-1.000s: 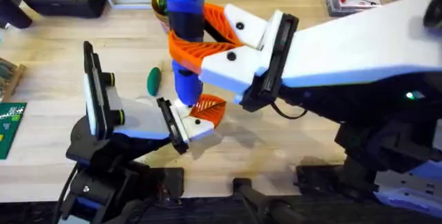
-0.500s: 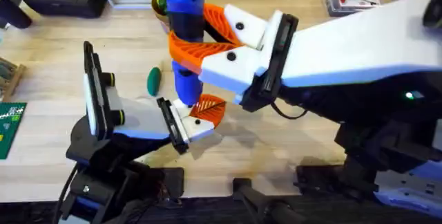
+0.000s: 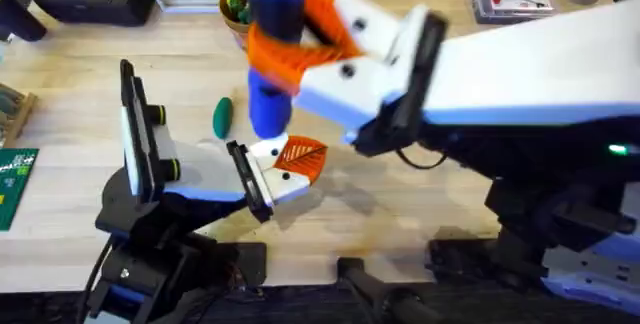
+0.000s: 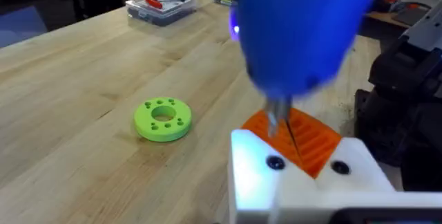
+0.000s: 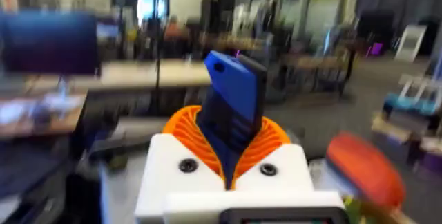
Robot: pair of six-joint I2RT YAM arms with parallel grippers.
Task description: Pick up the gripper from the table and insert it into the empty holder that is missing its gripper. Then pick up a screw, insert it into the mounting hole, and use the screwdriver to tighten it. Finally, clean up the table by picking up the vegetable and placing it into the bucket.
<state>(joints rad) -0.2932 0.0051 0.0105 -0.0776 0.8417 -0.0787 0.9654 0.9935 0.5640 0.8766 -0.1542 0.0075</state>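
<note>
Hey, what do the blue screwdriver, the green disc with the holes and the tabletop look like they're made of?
The screwdriver looks like smooth blue plastic with a thin metal tip, going by its uniform colour. The green disc appears to be matte moulded or printed plastic. The table looks like light wood with a satin finish: grain and plank seams show.

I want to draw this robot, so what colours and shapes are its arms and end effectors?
The right end effector has white blocky bases, each with a dark screw, and orange ribbed pads. The left end effector matches. Both arms have white shells, black joints and bases; a black cable hangs under the right arm.
</note>
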